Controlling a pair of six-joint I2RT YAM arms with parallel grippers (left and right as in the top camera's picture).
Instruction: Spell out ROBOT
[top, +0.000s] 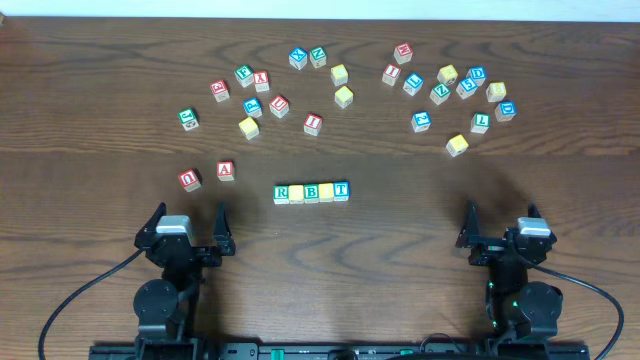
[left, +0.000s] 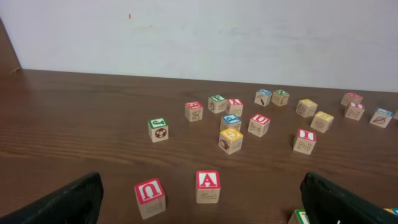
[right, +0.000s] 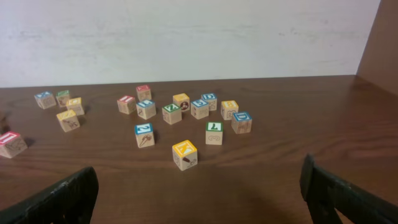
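A row of five letter blocks (top: 311, 191) lies at the table's middle. It reads green R (top: 282, 193), a yellow block (top: 296, 192), B, another yellow block (top: 326, 190), and blue T (top: 341, 189). I cannot read the letters on the yellow blocks. My left gripper (top: 190, 216) is open and empty near the front left. The red U block (left: 150, 196) and red A block (left: 208, 185) sit just ahead of it. My right gripper (top: 501, 216) is open and empty at the front right, with bare table between its fingers.
Loose letter blocks are scattered across the back. One group is at the left (top: 250, 105), with a green block (top: 188, 118) at its edge. Another group is at the right (top: 450, 85). A yellow block (right: 185, 154) is the nearest one ahead of my right gripper.
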